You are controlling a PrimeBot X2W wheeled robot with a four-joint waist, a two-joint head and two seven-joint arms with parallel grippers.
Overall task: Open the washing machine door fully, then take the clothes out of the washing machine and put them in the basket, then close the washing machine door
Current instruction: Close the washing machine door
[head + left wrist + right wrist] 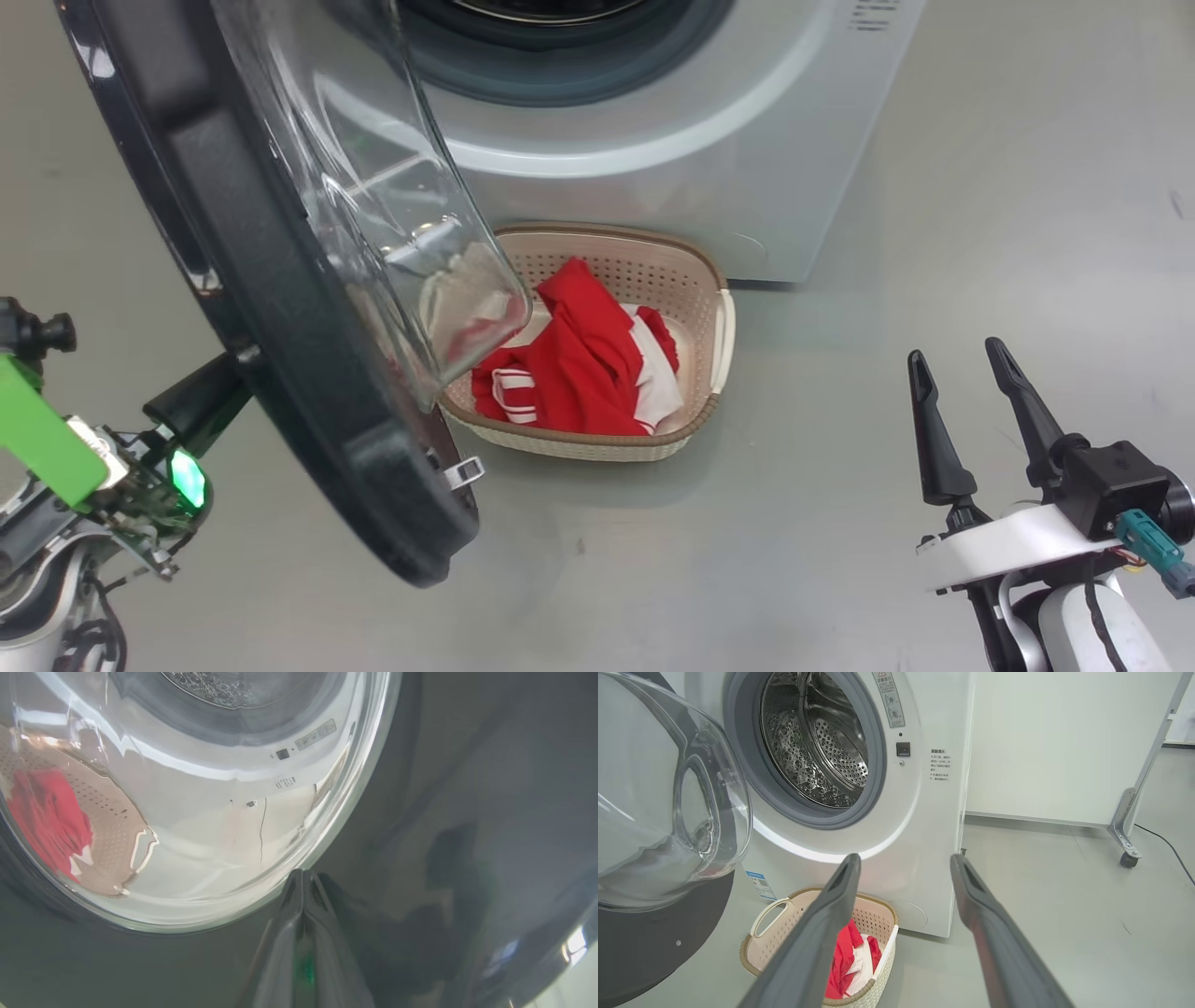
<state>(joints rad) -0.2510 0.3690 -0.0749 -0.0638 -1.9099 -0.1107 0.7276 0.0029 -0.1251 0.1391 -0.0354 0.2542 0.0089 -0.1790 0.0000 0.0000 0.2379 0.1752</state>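
The washing machine (653, 177) stands ahead with its steel drum (817, 751) showing no clothes. The washing machine door (280, 373) hangs open to the left, its glass bowl (668, 812) bulging toward the opening. In front of the washer sits the basket (709, 280), holding the red and white clothes (579, 364). My left gripper (302, 873) is shut with nothing in it, its tips against the door's black outer ring beside the glass. My right gripper (955, 353) stands open and empty over the floor, right of the basket (770, 952).
Grey floor (840, 523) spreads to the right of the basket. A white wall panel (1064, 742) stands beside the washer. Further right are a metal frame leg on a castor (1125, 830) and a black cable (1167, 844). A blue label (759, 884) is low on the washer front.
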